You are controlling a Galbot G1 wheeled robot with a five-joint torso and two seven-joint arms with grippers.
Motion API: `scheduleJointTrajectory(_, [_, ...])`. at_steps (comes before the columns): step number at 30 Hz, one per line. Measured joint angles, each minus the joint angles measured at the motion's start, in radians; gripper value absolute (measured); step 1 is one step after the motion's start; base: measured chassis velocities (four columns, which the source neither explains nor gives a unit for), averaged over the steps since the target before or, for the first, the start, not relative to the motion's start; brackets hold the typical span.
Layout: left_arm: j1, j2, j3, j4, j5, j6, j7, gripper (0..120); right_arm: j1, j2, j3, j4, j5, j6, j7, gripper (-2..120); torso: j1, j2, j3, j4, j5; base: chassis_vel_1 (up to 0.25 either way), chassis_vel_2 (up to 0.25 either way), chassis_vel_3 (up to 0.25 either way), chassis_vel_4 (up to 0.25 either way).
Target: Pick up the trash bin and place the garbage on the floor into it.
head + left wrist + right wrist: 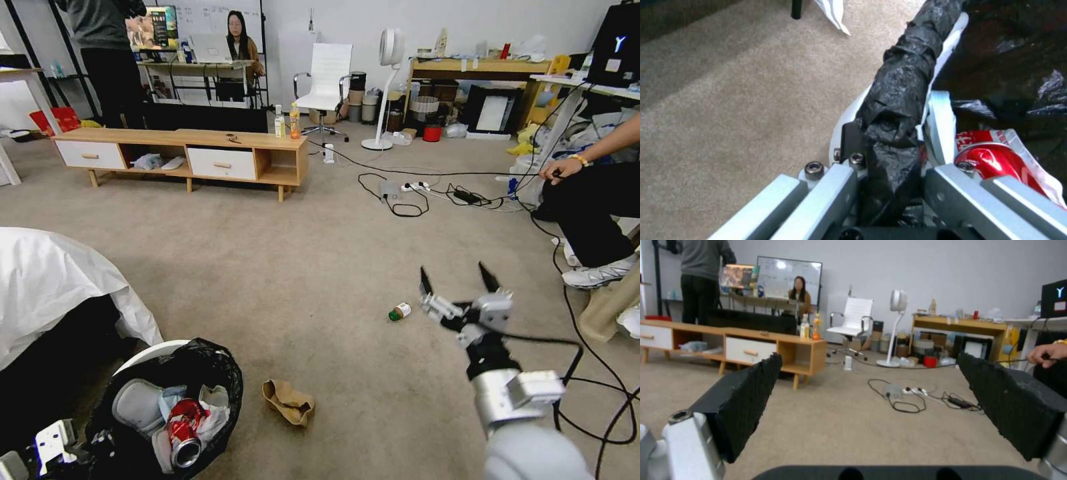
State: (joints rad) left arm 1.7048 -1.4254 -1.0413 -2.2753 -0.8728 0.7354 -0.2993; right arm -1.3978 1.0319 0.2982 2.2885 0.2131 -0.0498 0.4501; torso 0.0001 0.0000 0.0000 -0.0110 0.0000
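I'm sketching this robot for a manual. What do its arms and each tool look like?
The right arm is a silver-grey cylinder with a black wrist joint and a black cable looping off it. The right tool has a pale metal body and two long fingers faced with black ribbed pads. The left tool has pale blue-grey metal finger bars, black socket-head screws and a black pad.

Around me: a white wall (373,17), a low wooden TV cabinet (187,155), a white office chair (328,83), a standing fan (387,87), a wooden desk (477,68).
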Motion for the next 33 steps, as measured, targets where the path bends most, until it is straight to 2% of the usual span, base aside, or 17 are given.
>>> scheduleJointTrajectory(33, [-0.009,-0.013,-0.005,-0.003,-0.005,0.000,0.002,1,0.030,0.014,-0.023,-0.059,0.006,0.007,0.006,100,0.000,0.000,0.000,0.0001,0.0000,0.000,0.000,0.000,0.000])
